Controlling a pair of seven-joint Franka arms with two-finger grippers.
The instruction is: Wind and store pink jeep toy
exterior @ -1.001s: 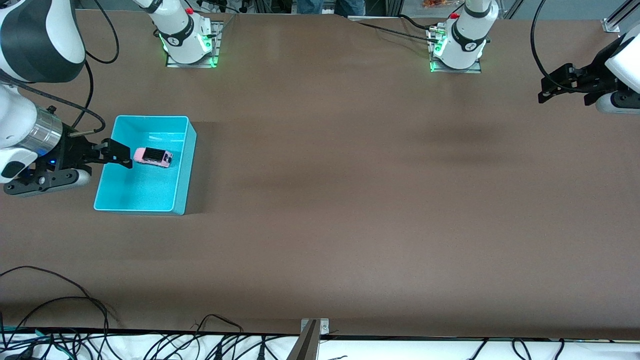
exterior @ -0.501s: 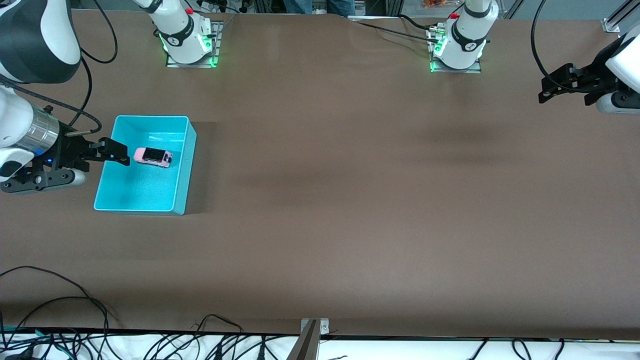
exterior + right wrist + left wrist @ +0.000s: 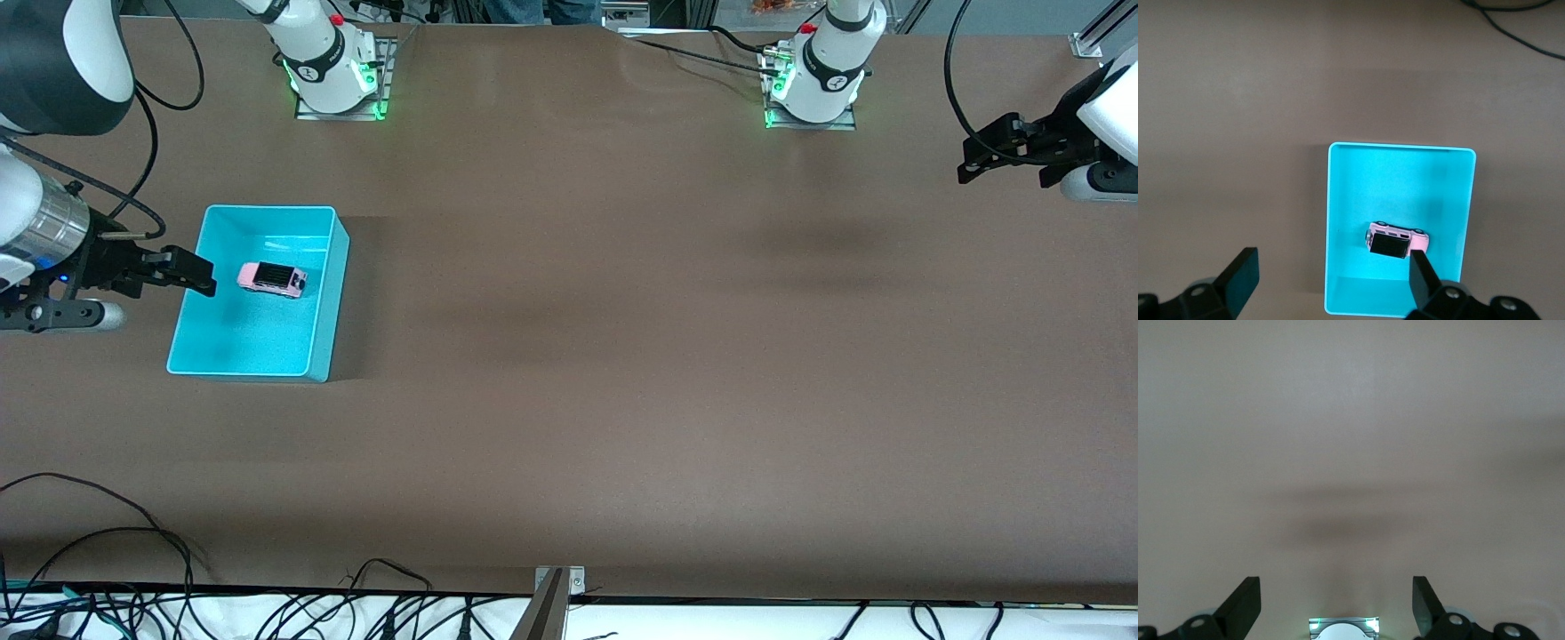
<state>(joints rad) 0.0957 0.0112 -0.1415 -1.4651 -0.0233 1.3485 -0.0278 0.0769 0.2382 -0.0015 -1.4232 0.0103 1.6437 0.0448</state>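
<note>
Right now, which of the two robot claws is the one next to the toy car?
The right gripper, open over the cyan bin's rim beside the pink jeep toy. The left gripper waits over bare table.

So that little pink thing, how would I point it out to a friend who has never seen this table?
Look toward the right arm's end of the brown table, where an open cyan bin sits. Inside it, on the floor and nearer the robots' bases than the camera, lies the pink jeep toy. It is the only thing in the bin: tiny, boxy, pink with a black roof.

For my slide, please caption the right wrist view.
Jeep lies in the bin; open right pincer above.
</note>
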